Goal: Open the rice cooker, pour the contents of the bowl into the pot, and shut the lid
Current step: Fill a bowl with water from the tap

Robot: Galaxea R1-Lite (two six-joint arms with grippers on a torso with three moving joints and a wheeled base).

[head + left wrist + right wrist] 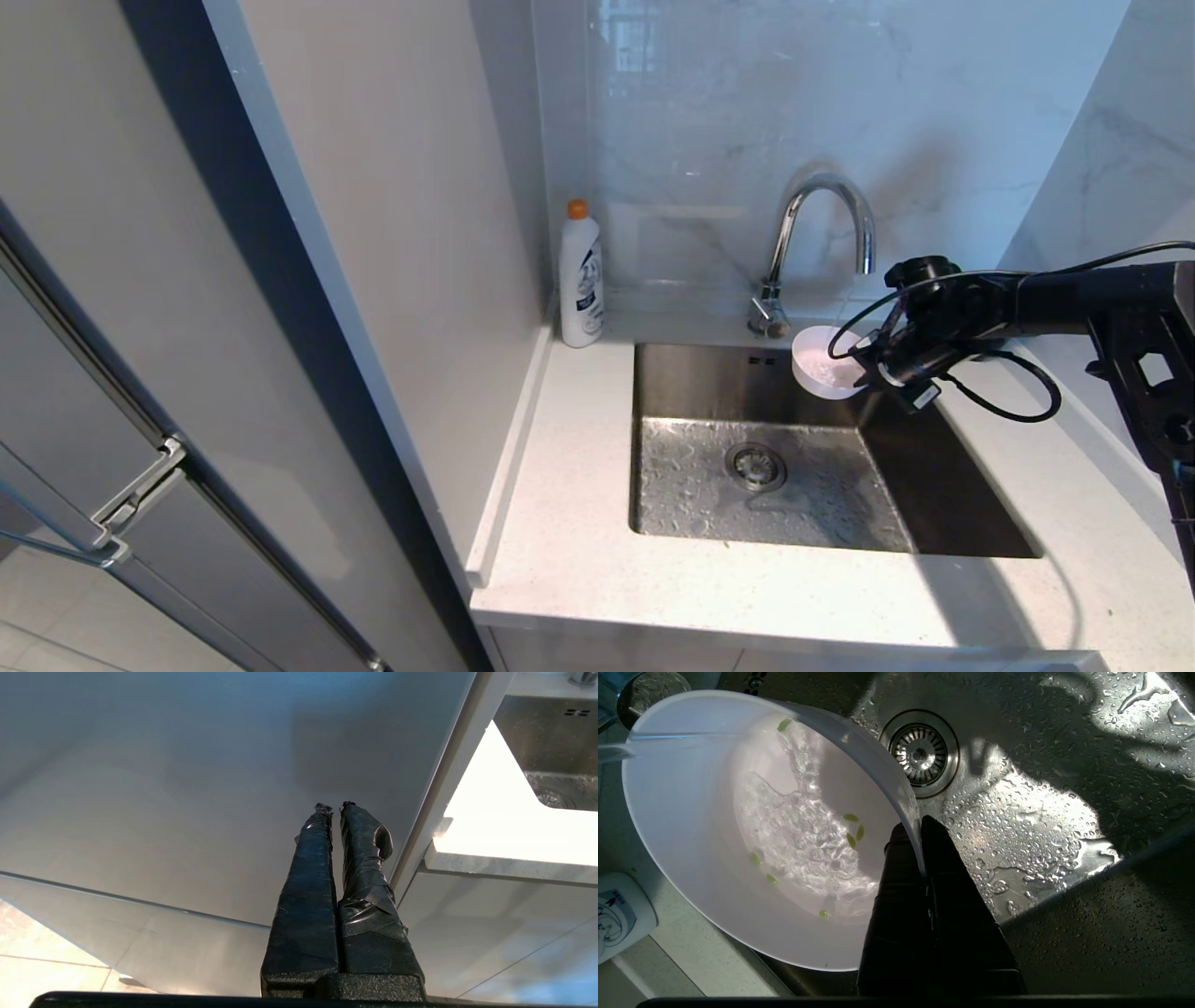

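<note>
Small white-lined bowl [714, 826] held beneath chrome tap [822, 243], above steel sink [934, 485].
Rim is pinched by right gripper [911, 833] fingers; water and green flecks [852, 833] are contained; left gripper [334, 808] fingers are closed, empty.

The left pincer [335, 808] hangs before a plain grey cabinet panel [187, 788], its two tape-wrapped fingers [308, 882] pressed together. Beside it, the white worktop [504, 840] edge and a steel sink [551, 746] corner with its drain [553, 798] show.

The head view looks down from above onto the sink [822, 448], while the right wrist view looks close into it, sharing its drain [920, 752]; the left wrist view faces a cabinet panel [187, 788].
</note>
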